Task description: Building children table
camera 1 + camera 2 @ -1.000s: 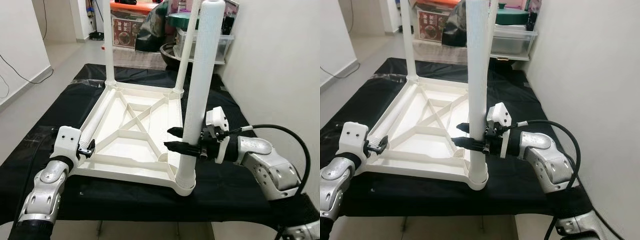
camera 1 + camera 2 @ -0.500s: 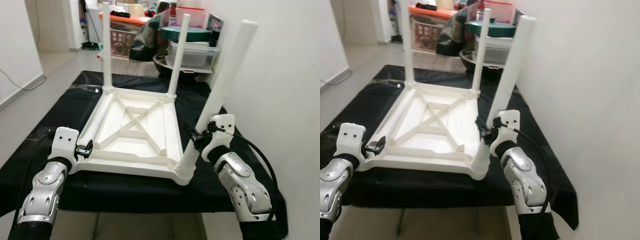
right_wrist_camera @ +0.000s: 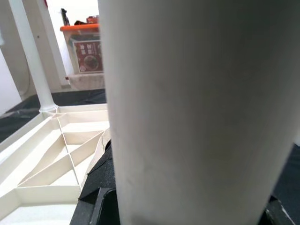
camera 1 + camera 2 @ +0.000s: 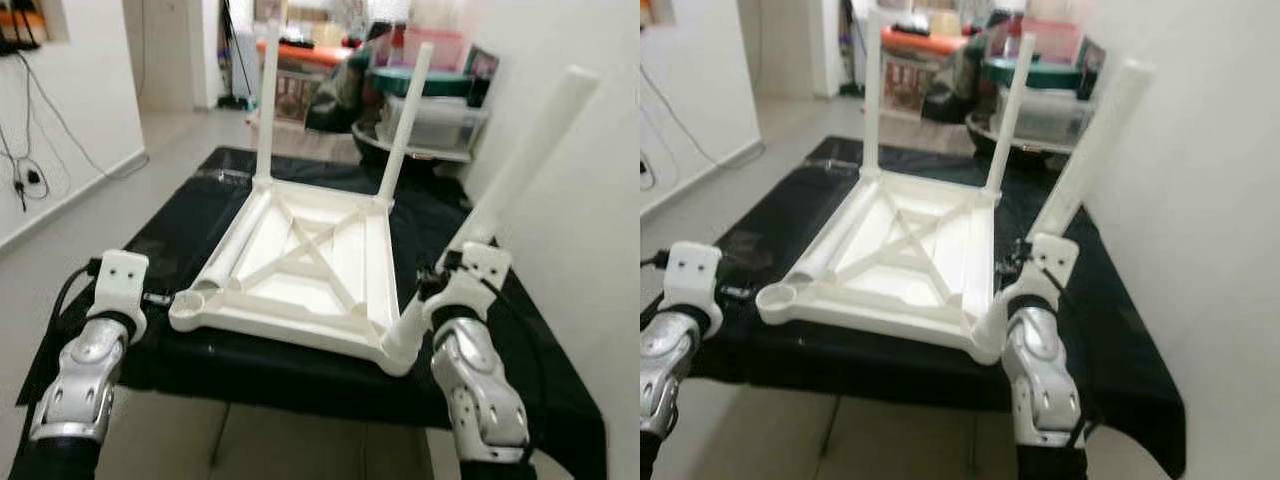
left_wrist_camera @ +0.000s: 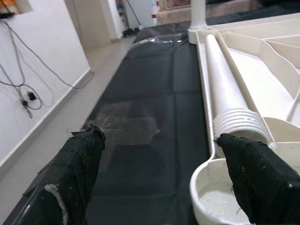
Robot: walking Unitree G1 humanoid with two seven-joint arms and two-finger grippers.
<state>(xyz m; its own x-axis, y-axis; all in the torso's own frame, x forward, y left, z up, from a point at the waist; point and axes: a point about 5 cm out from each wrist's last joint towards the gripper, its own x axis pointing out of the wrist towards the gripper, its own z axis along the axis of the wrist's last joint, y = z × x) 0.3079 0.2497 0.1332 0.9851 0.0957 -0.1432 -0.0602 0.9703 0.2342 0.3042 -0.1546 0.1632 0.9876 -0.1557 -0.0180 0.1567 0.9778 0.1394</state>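
We log the setting as a lived-in home, a plain room with white walls (image 4: 70,110) and a pale tiled floor (image 4: 60,240) running toward a doorway at the back. Loose cables (image 4: 25,150) hang down the left wall, and the far end is stacked with household clutter: clear plastic storage bins (image 4: 430,120), an orange-lidded box (image 4: 920,45) and a dark bag (image 4: 335,95). The work surface (image 5: 150,93) is a low table under a black cover, domestic rather than bench-grade.

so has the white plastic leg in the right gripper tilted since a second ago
Yes. The white plastic table leg in the right gripper stood parallel to the two upright far legs; now its top leans away to the robot's right.
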